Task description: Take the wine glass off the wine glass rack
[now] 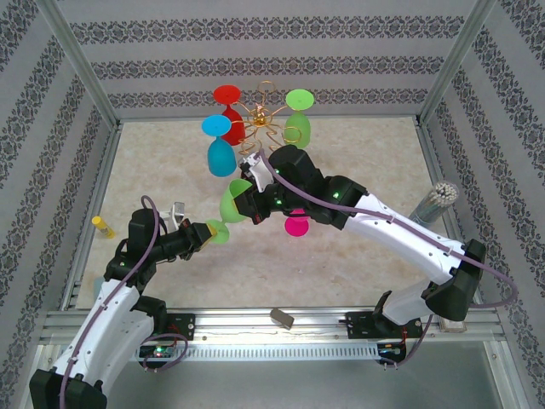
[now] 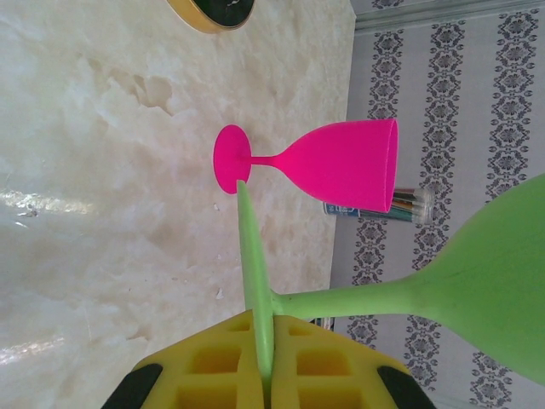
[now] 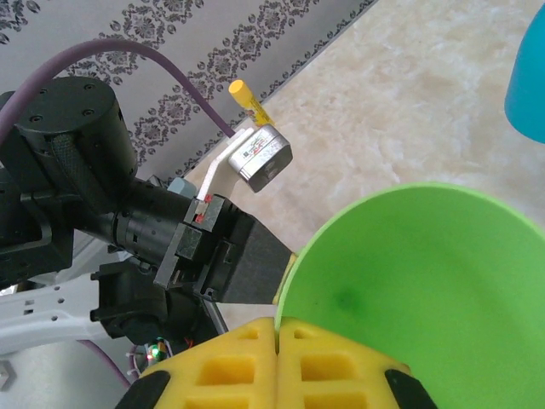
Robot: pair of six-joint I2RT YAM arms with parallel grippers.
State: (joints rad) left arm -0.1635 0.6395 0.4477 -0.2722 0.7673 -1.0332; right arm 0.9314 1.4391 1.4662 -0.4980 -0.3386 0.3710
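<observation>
1. Wine glass [image 1: 232,201] – pale green, held roughly upright in the air above the table [image 1: 366,153], free of the rack [image 1: 260,119]. It sits at 7 o'clock from the rack, which stands at 12 o'clock on the table.
2. Left tool [image 2: 267,349] – yellow pads pressed together on the edge of the glass's foot, which shows edge-on between them.
3. Right tool [image 3: 277,336] – pads closed on the thin rim of the bowl, at the other end of the same glass.
4. Left on the rack: a red glass [image 1: 227,95], a blue glass [image 1: 220,153] and a green glass [image 1: 298,128]. The blue one hangs just at 12 o'clock of the held glass.
5. Pink glass [image 2: 341,162] – upright on the table, at 4 o'clock of the held glass and under the right arm.
6. Hazards, as judged:
   - With both tools clamped on one glass, any mismatch in their travel would twist or bend the stem, or pull one end free.
   - The rim grip is shallow. If the foot is let go first, the glass's weight could tip it out of the pads.
   - Lowering the right arm could topple the pink glass.
   - Swinging toward 12 o'clock could knock the blue glass off its hook.
</observation>
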